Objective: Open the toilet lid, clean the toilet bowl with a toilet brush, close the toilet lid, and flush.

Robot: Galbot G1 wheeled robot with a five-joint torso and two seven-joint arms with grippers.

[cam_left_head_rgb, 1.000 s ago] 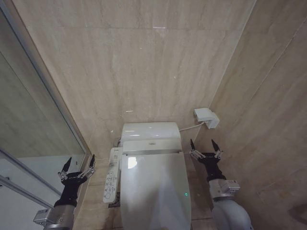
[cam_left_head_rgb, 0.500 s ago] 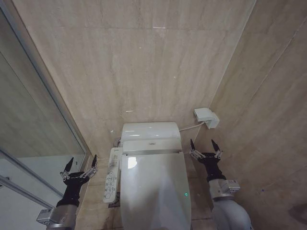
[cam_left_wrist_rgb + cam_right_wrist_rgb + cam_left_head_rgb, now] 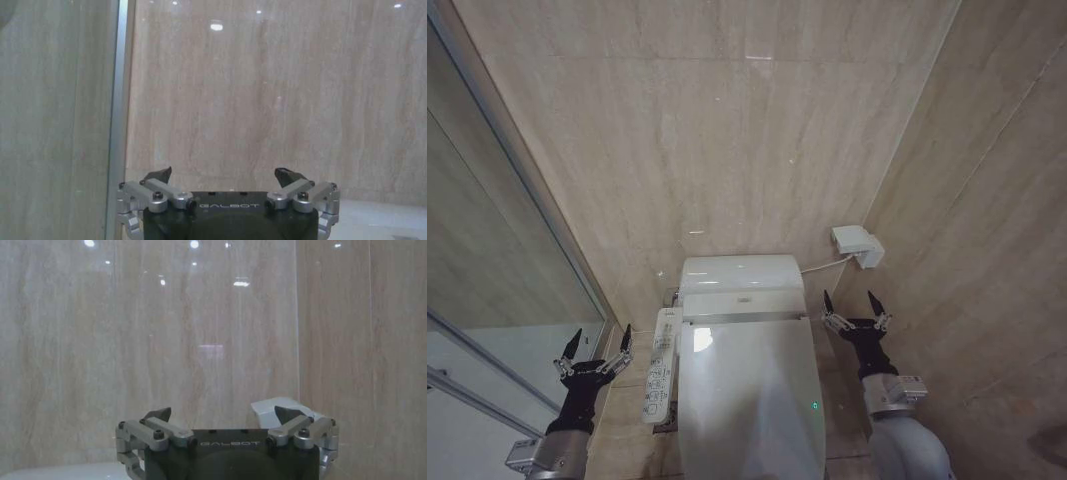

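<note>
The toilet lid (image 3: 752,395) lies shut over the toilet bowl, so the bowl's inside is hidden. A white side control panel (image 3: 659,377) runs along the toilet's left flank. My left gripper (image 3: 598,342) stands open to the left of that panel, fingers pointing toward the back wall; it appears again in the left wrist view (image 3: 225,172). My right gripper (image 3: 855,304) stands open to the right of the toilet, level with the lid's hinge, and shows in the right wrist view (image 3: 223,412). Neither holds anything. The toilet brush is out of view.
A white tank cover (image 3: 740,274) sits behind the lid. A white wall box (image 3: 857,245) with a cable is mounted at the right corner. A glass partition (image 3: 497,250) with a metal frame lines the left. Beige tiled walls close in behind and on the right.
My left gripper has shifted slightly right, toward the control panel. The right gripper and the toilet have not moved.
</note>
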